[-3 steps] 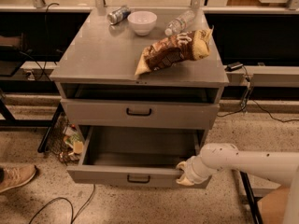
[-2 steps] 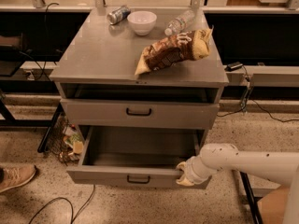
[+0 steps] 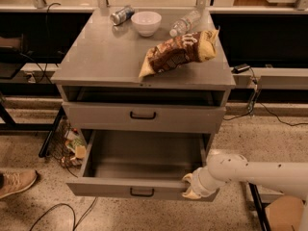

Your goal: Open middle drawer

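Far left, a tan shoe (image 3: 14, 183) sat on the floor. Then the middle drawer (image 3: 144, 160), standing well out beneath the upper drawer (image 3: 183, 118), plain grey inside on show. Up on the cabinet top (image 3: 96, 57): can (image 3: 121, 14), white bowl (image 3: 146, 22), bottle (image 3: 185, 23), snack bag (image 3: 179, 54). Over right, the gripper (image 3: 189, 186) sat against that drawer's front right corner. Clamped or wide? Could not tell.

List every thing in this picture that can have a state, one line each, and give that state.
middle drawer: pulled out, nothing seen inside
upper drawer: pushed in
hand: at the middle drawer's front right corner
bowl: upright
can: lying on its side
water bottle: lying on its side
snack bag: lying on the cabinet top
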Robot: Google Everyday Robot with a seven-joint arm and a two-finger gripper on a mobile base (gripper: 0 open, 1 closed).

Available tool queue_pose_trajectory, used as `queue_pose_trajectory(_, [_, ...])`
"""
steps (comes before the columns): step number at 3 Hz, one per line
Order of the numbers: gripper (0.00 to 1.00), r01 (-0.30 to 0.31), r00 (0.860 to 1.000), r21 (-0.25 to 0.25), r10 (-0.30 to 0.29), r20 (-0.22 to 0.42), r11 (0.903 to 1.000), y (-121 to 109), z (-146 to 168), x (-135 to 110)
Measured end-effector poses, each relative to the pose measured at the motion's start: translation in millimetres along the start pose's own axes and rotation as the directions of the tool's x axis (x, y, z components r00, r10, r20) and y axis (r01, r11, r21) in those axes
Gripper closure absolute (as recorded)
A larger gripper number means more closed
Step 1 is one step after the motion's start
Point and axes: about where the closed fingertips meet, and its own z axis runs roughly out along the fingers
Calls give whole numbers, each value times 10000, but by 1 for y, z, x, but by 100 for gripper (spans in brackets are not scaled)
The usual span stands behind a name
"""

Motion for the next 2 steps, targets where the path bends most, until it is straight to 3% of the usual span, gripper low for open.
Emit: queue_pose_trajectory(2, [59,3,10000,-31,-3,6,10000,1,1,0])
